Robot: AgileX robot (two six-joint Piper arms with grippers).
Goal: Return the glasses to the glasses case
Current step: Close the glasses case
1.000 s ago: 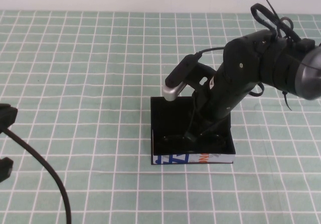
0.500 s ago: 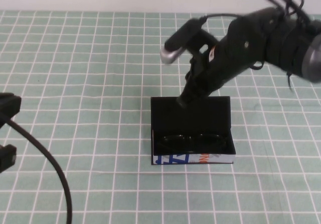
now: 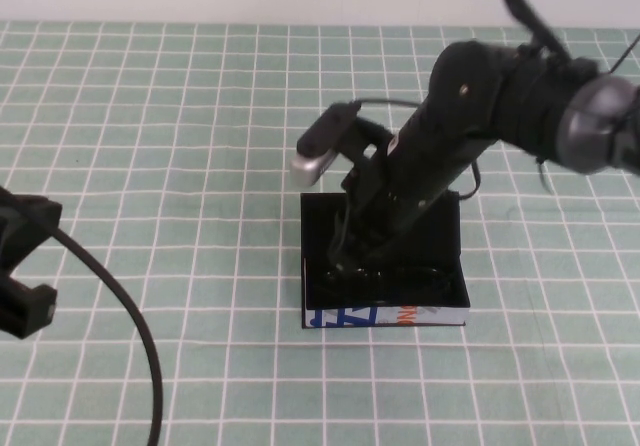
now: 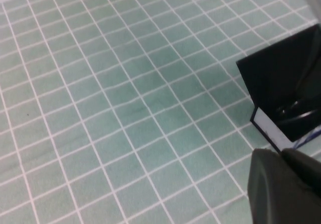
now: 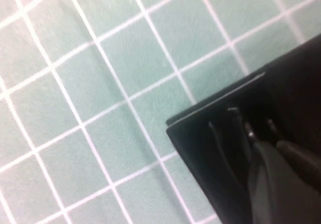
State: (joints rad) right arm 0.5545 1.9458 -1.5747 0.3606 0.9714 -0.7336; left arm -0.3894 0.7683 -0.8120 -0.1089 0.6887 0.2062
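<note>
The glasses case point(image 3: 385, 316) lies open in the middle of the table, white printed edge toward me. The glasses point(image 3: 405, 274) lie inside it along the front wall. My right gripper point(image 3: 345, 261) reaches down into the case's left part, fingers together, at the glasses' left end. In the right wrist view the gripper point(image 5: 276, 146) is over the case's black inside point(image 5: 200, 133), with thin glasses arms point(image 5: 235, 128) just beyond its tips. My left gripper point(image 3: 22, 266) is shut and empty at the table's left edge; its view shows the fingers point(image 4: 271, 184), the case point(image 4: 271, 78) and the glasses point(image 4: 296, 111).
A green cloth with a white grid point(image 3: 180, 116) covers the table. The left arm's black cable point(image 3: 120, 306) curves down over the front left. A white wall runs along the far edge.
A second ago my right gripper was low in the case's right part; it lifted off behind the case, and it has now come down into the left part. The glasses stay in the case.
</note>
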